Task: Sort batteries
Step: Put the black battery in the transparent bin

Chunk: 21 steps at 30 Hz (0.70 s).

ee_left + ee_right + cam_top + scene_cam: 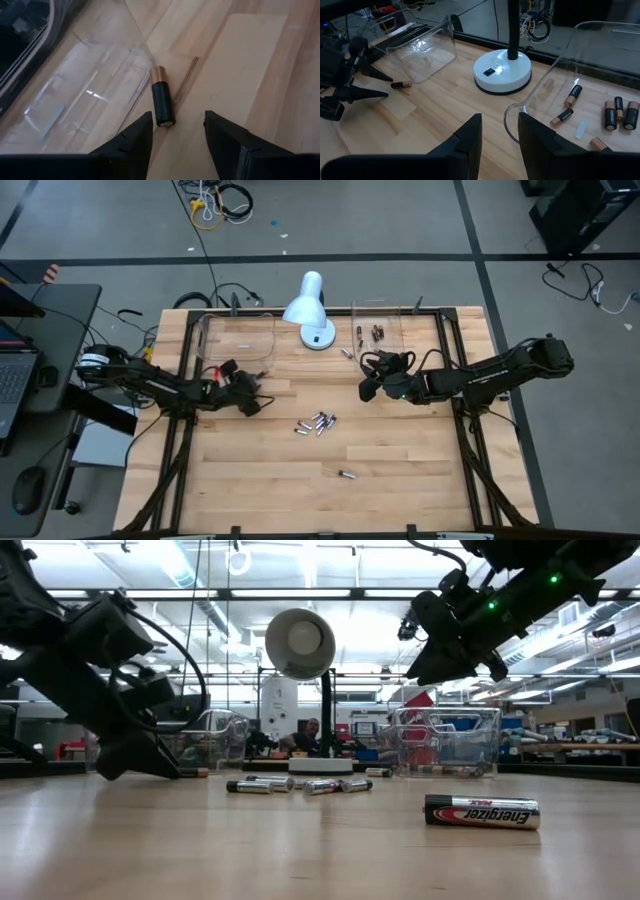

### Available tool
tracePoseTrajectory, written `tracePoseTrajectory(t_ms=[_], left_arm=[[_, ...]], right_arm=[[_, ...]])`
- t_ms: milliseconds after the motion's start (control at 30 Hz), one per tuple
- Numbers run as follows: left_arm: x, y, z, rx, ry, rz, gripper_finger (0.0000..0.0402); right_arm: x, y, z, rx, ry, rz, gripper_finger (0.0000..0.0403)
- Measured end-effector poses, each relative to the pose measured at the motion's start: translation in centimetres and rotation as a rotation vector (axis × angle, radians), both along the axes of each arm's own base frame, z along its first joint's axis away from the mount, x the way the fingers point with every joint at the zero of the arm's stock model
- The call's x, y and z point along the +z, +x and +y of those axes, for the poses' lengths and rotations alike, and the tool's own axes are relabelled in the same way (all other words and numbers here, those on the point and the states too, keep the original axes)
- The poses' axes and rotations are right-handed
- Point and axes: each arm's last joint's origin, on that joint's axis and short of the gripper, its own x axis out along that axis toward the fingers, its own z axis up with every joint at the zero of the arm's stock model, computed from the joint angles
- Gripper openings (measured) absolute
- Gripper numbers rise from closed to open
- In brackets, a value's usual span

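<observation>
The left tool hangs released, its fingers straddling a black, copper-capped battery lying beside the empty clear plastic tray, likely lined up for pickup. The right tool, parted and empty, hovers at the battery-holding clear tray.

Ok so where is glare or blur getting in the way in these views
Low view: bright ceiling lights wash out the background behind the desk lamp; only the near battery is sharp enough to read. Left wrist view: reflections streak the clear tray, yet the battery by it is crisp. High view: the scattered batteries are mere specks.
</observation>
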Motion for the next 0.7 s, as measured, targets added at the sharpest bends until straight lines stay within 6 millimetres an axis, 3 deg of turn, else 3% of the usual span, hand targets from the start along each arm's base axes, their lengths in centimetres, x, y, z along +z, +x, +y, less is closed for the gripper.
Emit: tracePoseTrajectory(t_ms=[433,700], left_arm=[[-0.9,-1.4,0.1,0.004,-0.001,-0.127,0.0177],[-0.5,-1.1,0.5,-0.033,-0.012,-0.154,0.0177]], right_arm=[[0.0,0.0,0.0,-0.003,-0.002,-0.001,0.0113],[0.0,0.0,0.0,-0.003,-0.002,-0.001,0.0113]])
